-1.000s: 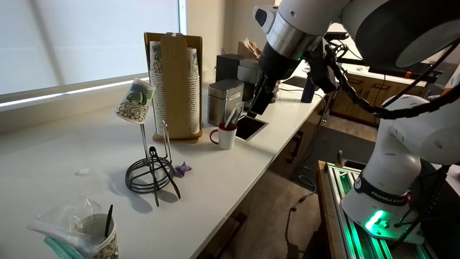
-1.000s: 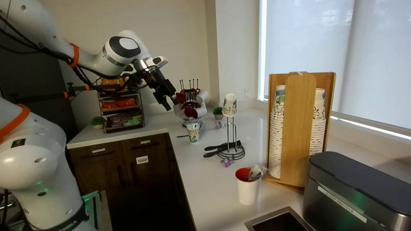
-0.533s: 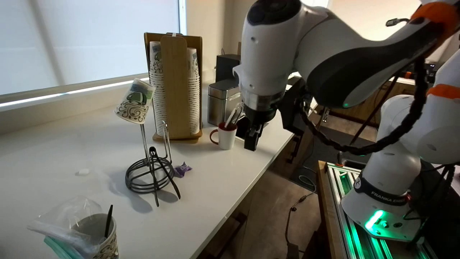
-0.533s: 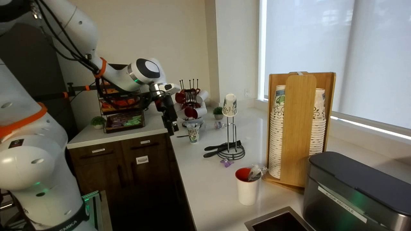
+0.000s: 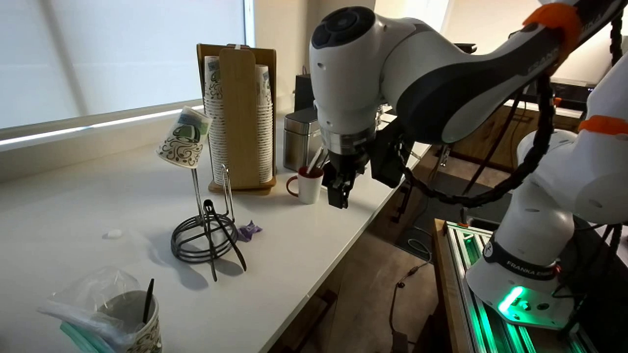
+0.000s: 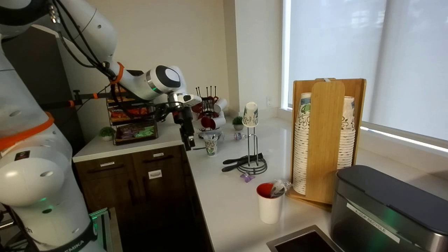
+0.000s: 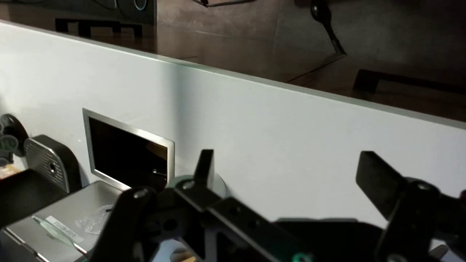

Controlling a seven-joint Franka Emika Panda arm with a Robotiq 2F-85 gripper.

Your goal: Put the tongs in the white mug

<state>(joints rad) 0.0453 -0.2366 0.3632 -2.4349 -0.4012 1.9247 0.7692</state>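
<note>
A: Where are the black, long-armed tongs [image 6: 245,161]?

B: Across the coiled base of a dark wire stand [image 5: 180,250]. Their joined end is over the coils; both arms spread and jut out past them, on the side nearer the robot [image 5: 532,230].

A: And the straight-sided white mug [image 5: 310,189] with the red inside?

B: Upright, well apart from the stand, on the same glossy white counter [image 5: 274,274]. A clear-wrapped item [image 6: 279,188] pokes up out of it; I cannot tell what it is.

A: What about the black two-fingered gripper [image 7: 287,163]?

B: It hangs in the air, well apart from the stand, on the robot's side. Its fingers are wide apart; in the wrist view, the counter shows between them.

A: Anything else around the stand?

B: A crumpled purple wrapper [image 5: 249,230] lies just beside it, on the side facing the mug. A patterned white paper cup [image 5: 185,137] sits upside down on the stand's upright. Farther off, toward the mug, a tall tan wooden holder [image 5: 237,122] carries stacked paper cups [image 5: 265,132].
</note>
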